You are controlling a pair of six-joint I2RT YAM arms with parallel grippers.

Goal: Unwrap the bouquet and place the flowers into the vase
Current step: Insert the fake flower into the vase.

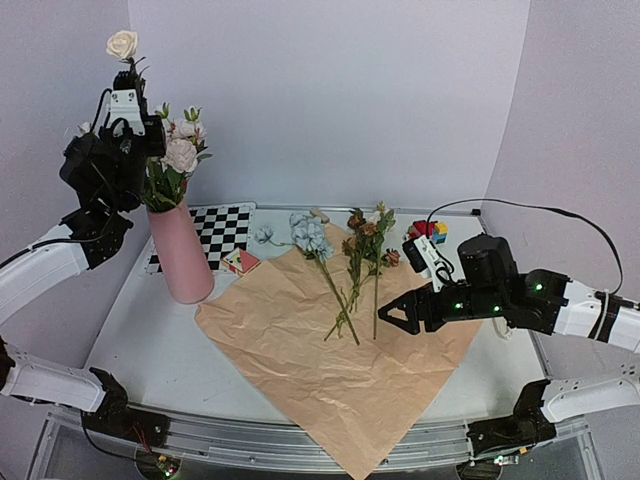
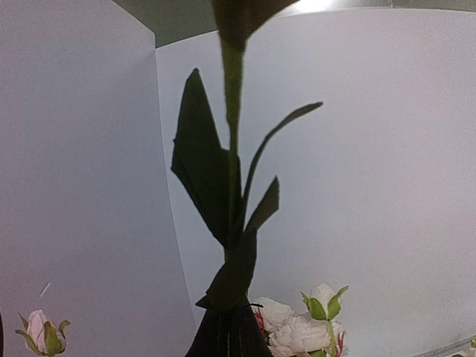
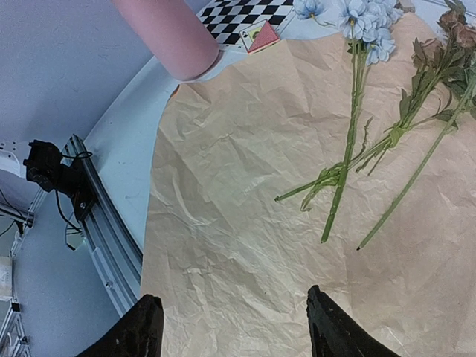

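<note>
Left pincer [image 1: 128,80] is up high on our left, clenched on the green stem of a white rose [image 1: 122,44], with the bloom at the very top. Its wrist view gives us dark fingertips [image 2: 217,342] pinching that stem at the bottom of the frame, with the leaves fanning upward above them.

Below the pincer and a touch to the right stands the vase [image 1: 182,255], upright on the worktop [image 1: 140,340]. It already holds a cluster of white and pink blooms [image 1: 180,152]. We see the held rose riding above and left of that cluster. Its lower stem is hidden behind the arm, so we cannot tell whether the end reaches the vase mouth.

Over to the right pincer [image 1: 393,318]: its jaws are spread and it grips nothing. It hovers low over the right part of the paper [image 1: 330,370], which lies flat and crumpled with its left corner just beside the vase foot.

On the paper lie the rest of the flowers, a blue stem [image 1: 311,236] and rust stems [image 1: 365,235], with their heads at the far side and their cut ends towards us. They sit just left of the right pincer, near it but apart.

Behind the vase we have a checkerboard [image 1: 225,230] and a card [image 1: 240,262], and behind the right arm a toy block [image 1: 432,232].
</note>
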